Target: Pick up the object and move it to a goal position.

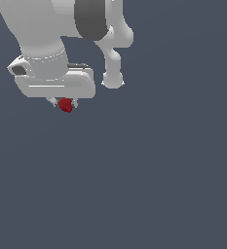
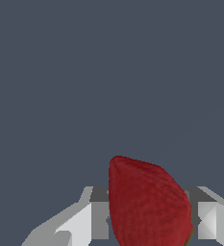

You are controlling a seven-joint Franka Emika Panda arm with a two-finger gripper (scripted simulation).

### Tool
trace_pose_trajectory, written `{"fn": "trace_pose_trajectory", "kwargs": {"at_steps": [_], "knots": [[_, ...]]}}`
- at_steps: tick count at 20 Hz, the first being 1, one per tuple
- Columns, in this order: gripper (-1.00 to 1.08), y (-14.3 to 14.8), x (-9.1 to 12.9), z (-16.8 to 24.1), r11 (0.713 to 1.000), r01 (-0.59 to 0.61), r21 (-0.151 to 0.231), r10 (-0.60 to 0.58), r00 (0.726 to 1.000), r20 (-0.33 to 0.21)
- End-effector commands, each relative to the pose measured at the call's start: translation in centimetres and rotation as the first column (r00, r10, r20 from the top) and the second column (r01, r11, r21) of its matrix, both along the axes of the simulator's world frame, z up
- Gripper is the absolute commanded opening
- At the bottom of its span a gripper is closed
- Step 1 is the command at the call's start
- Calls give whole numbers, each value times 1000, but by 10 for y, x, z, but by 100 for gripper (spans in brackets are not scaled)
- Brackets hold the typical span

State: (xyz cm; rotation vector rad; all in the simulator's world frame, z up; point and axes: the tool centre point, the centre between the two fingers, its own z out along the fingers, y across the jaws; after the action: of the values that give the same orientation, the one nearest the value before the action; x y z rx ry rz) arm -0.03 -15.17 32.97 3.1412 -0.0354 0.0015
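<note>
The object is a small dark red, lumpy blob like a strawberry (image 1: 65, 105). It sits between the two short fingers under my white gripper (image 1: 64, 103), in the upper part of the exterior view's left. The gripper is shut on it. In the wrist view the object (image 2: 149, 202) looms large and close, with a grey-white finger (image 2: 96, 218) on one side and the other finger (image 2: 208, 221) on the other side, both pressed against it. The white hand and arm above hide the upper part of the fingers in the exterior view.
A plain dark blue-grey surface (image 1: 159, 175) fills the background of both views. The arm's white links and a dark grey joint band (image 1: 90, 19) fill the top of the exterior view. No other objects or markers show.
</note>
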Motion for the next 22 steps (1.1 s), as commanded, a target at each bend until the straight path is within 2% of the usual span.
{"fn": "trace_pose_trajectory", "kwargs": {"at_steps": [1, 11, 22], "knots": [[-100, -3, 4, 23, 1000, -1, 0, 1, 1000, -1], [-100, -16, 19, 89, 1000, -1, 0, 1, 1000, -1], [-100, -21, 27, 119, 1000, -1, 0, 1, 1000, -1]]}}
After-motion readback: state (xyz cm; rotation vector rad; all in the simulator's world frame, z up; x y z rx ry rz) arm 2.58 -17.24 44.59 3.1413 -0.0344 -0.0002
